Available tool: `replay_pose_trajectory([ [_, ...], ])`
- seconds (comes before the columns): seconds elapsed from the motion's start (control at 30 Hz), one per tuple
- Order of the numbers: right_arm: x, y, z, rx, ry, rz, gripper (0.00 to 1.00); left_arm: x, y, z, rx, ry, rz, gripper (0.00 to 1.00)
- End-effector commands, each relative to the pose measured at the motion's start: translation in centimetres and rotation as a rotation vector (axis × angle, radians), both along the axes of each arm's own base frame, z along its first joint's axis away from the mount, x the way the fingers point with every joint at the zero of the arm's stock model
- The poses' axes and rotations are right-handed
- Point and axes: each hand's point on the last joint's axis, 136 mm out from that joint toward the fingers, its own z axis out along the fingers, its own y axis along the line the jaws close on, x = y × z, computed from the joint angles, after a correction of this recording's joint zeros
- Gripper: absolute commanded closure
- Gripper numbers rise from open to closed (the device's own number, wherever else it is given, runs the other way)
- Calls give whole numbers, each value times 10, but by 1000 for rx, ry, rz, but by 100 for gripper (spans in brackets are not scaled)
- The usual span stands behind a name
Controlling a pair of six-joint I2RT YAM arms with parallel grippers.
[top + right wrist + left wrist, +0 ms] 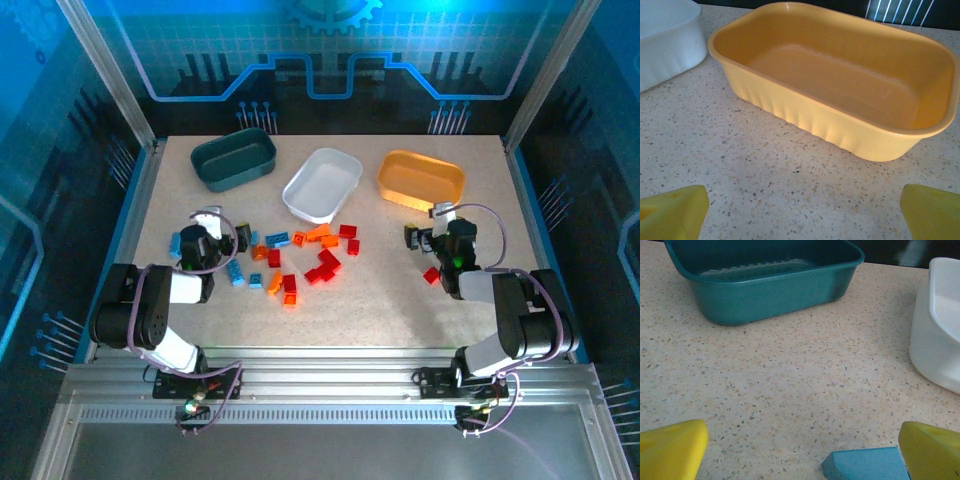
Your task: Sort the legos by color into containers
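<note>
Top external view: the legos (pixel 300 255) lie loose on the surface (pixel 400 310) between the two arms, just in front of the white tub (pixel 322 184). One red brick (pixel 431 275) sits apart by the right arm. The teal tub (pixel 233 160) and yellow-orange tub (pixel 421 180) flank the white one, and all three look empty, so the sorting has barely begun.

In the left wrist view the left jaws stand wide, and a light blue brick (pixel 867 465) lies on the table below the raised yellow fingertips (pixel 670 450), next to the right one only in the view. That height is the main risk: closing from here would leave the brick untouched on the table.

The right jaws are equally wide and hold nothing, facing the yellow-orange tub (pixel 840 80).

Red and orange bricks lie mixed and close together in the heap. A grab there could catch two at once or knock neighbours away, and the blue light makes the two colours easy to confuse. Both arms reaching into the middle together could also clash.
</note>
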Motion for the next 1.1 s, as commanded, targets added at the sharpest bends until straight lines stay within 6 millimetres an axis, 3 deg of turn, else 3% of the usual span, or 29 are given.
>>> replay_pose_trajectory([
  [0.0,5,1,4,-7,-7,8,0,5,-4,11,8,-33,-28,1],
  [0.53,5,0,4,8,-5,17,0,5,-4,11,9,-32,-27,1],
  [0.6,7,-1,8,-6,-5,-4,0,7,3,18,14,-36,15,1],
  [0.67,10,-3,26,-67,30,-61,0,7,2,39,16,-4,11,1],
  [0.73,14,1,53,-87,68,-78,0,9,4,74,12,5,30,1],
  [0.87,15,4,131,-52,136,-150,0,16,2,172,-37,-98,37,1],
  [0.93,16,4,156,64,117,-194,0,23,6,207,-94,-108,80,1],
  [1.0,3,-22,161,317,144,-430,0,32,5,233,-129,-60,79,1],
  [1.07,-15,-50,143,545,207,-669,0,38,6,242,-147,26,97,1],
])
